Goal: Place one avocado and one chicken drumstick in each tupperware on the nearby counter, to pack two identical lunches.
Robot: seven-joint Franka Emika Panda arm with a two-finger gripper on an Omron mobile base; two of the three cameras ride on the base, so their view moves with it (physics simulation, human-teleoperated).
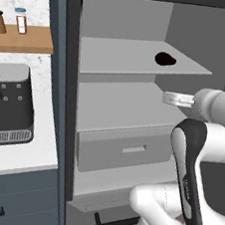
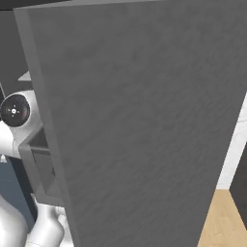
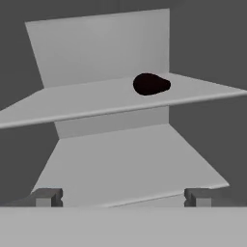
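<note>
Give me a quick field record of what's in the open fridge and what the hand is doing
fridge: door open, grey shelves
upper shelf: one small near-black glossy avocado, lying toward the right
middle shelf: nothing seen on it
drawer: shut, below the shelves
gripper: open, holding nothing, short of the avocado
counter, left of fridge: dark coffee machine

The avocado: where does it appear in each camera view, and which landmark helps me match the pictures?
Left base view: avocado at upper right, on the upper fridge shelf.
Right base view: not seen; the fridge door blocks the interior.
Hand view: right of centre, upper half.
Shared landmark: that upper shelf.
</note>
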